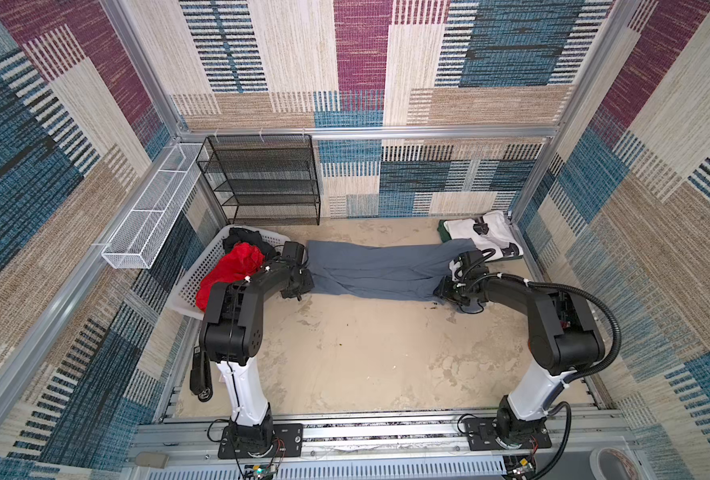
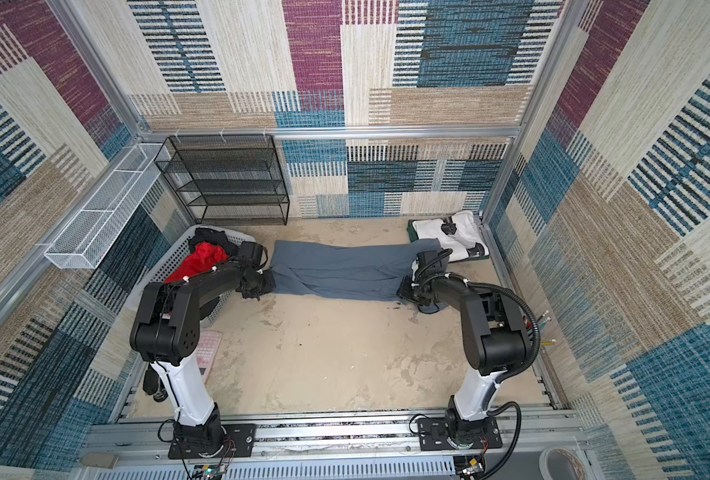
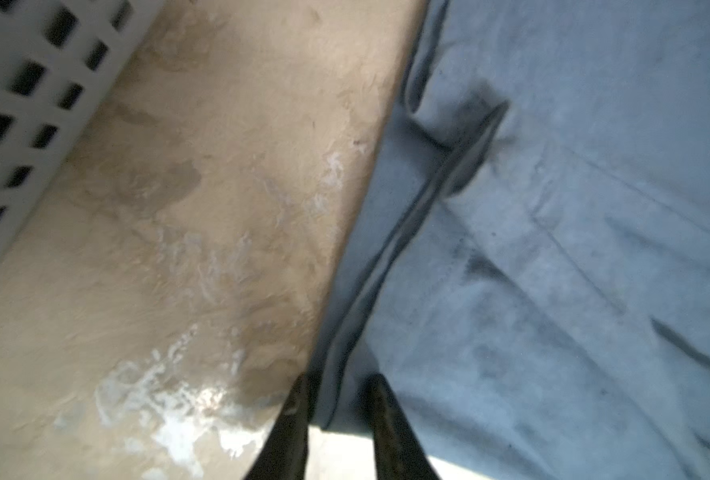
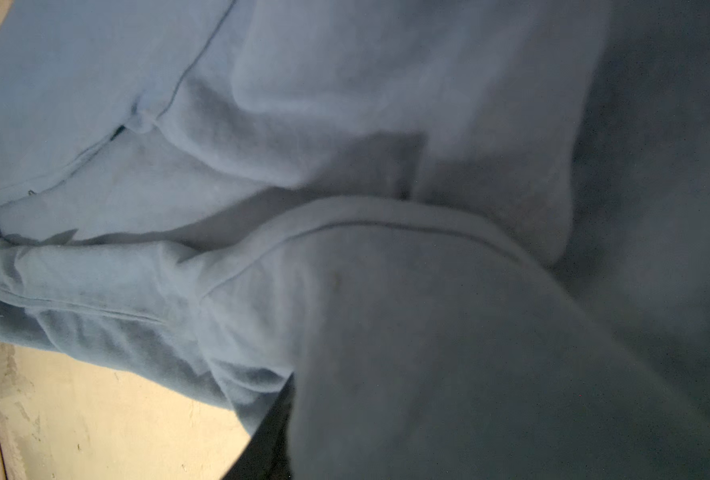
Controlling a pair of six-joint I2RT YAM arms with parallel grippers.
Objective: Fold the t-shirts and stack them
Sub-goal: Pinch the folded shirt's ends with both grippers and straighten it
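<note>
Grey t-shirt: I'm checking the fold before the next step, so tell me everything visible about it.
The grey t-shirt is plain slate-grey soft cloth, folded lengthwise into a long creased band lying flat across the back of the table. Its left hem sits between the fingers of the left pincer; the right pincer is at its bunched right end, near the folded white shirt.

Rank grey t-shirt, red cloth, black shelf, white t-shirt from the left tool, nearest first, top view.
1. grey t-shirt, at the left tool
2. red cloth, left
3. black shelf, at back
4. white t-shirt, far right
</note>
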